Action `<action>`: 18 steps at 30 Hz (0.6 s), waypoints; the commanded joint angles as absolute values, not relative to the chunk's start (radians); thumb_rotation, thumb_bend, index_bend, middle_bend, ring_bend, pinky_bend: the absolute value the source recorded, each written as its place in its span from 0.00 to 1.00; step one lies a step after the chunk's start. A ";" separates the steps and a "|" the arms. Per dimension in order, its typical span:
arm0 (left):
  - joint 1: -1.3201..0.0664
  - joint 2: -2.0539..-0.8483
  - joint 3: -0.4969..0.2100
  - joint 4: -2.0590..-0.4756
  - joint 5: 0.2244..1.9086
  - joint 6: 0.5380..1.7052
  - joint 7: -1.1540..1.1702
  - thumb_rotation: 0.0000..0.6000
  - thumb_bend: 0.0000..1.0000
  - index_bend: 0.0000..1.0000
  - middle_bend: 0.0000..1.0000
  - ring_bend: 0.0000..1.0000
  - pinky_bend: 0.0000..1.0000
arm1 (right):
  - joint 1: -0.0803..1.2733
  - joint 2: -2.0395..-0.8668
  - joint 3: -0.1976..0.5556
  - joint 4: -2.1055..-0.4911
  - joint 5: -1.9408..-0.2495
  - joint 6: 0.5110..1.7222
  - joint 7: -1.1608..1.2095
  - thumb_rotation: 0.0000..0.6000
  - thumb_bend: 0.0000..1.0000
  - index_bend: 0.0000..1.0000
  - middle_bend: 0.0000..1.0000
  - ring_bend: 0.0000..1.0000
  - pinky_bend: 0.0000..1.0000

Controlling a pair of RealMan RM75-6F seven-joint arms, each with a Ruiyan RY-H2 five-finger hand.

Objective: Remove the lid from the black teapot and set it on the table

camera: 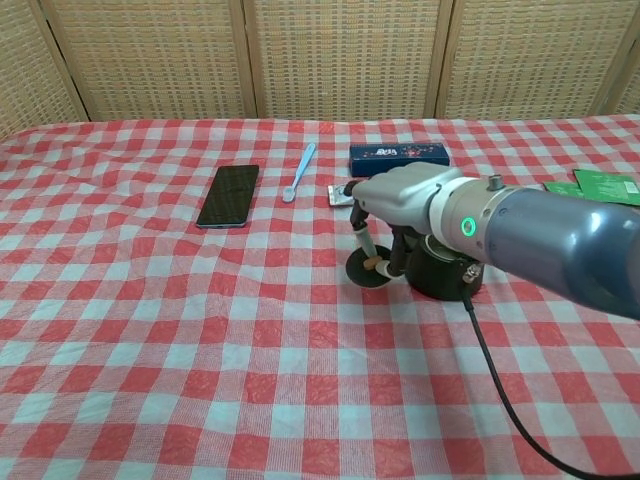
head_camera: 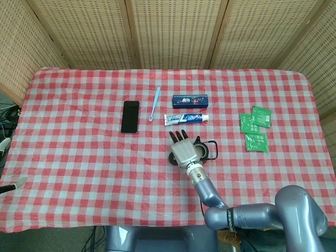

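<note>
The black teapot [camera: 445, 272] stands open-topped on the checked cloth, and its handle [head_camera: 212, 148] shows to the right in the head view. My right hand [camera: 388, 200] hangs just left of it, fingers pointing down, pinching the brown knob of the black lid [camera: 368, 273]. The lid is level, at or just above the cloth beside the pot; contact is unclear. From above, my right hand [head_camera: 182, 150] covers most of the lid. Of the left hand, only black fingers with pale tips [head_camera: 16, 184] show at the far left edge, one reaching over the table's edge.
Behind the pot lie a toothpaste tube [head_camera: 186, 118] and a dark blue box [head_camera: 190, 100]. A blue toothbrush [head_camera: 155, 103] and a black phone [head_camera: 130, 116] lie to the left. Green sachets [head_camera: 255, 128] lie to the right.
</note>
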State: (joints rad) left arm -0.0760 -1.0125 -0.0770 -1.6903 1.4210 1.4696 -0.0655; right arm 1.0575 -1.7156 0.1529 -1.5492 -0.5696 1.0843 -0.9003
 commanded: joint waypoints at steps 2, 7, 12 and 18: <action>-0.078 -1.014 -0.078 -1.690 1.417 1.465 -0.062 1.00 0.00 0.00 0.00 0.00 0.00 | 1.066 -1.727 0.141 -1.532 -0.565 1.068 -0.918 1.00 0.38 0.29 0.00 0.00 0.00; -0.080 -1.016 -0.079 -1.691 1.413 1.462 -0.057 1.00 0.00 0.00 0.00 0.00 0.00 | 1.058 -1.706 0.152 -1.552 -0.584 1.063 -0.894 1.00 0.21 0.12 0.00 0.00 0.00; -0.080 -1.019 -0.076 -1.693 1.420 1.465 -0.049 1.00 0.00 0.00 0.00 0.00 0.00 | 1.039 -1.635 0.168 -1.637 -0.622 1.084 -0.862 1.00 0.21 0.12 0.00 0.00 0.00; -0.079 -1.020 -0.074 -1.694 1.427 1.470 -0.048 1.00 0.00 0.00 0.00 0.00 0.00 | 0.991 -1.518 0.190 -1.735 -0.705 1.132 -0.788 1.00 0.18 0.14 0.00 0.00 0.00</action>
State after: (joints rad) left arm -0.0793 -1.0196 -0.0745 -1.6945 1.4262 1.4691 -0.0486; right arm 1.0158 -1.5615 0.1770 -1.6993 -0.6685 1.1062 -0.8231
